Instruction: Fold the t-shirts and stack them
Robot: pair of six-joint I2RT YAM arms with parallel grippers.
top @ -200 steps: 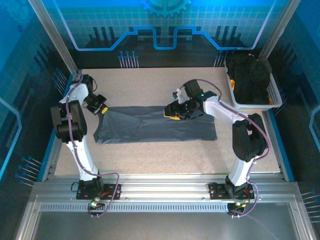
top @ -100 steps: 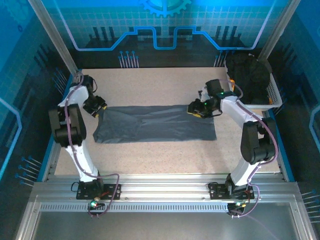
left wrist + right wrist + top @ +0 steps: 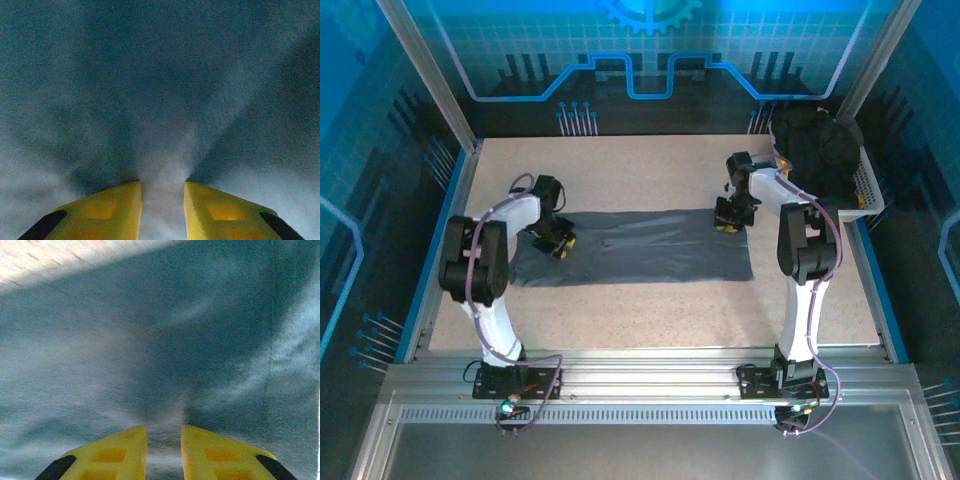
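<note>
T-shirt (image 3: 640, 250) was not pinched, jaws part open: left gripper (image 3: 162, 186) 9 o'clock, right gripper (image 3: 164, 430) 2 o'clock.

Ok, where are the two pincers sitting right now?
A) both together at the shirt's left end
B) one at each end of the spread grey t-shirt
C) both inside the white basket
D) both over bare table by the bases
B: the left pincer is on the left end of the grey t-shirt and the right pincer is on its far right corner, short of the basket. Cloth lies under each one's fingers.
</note>
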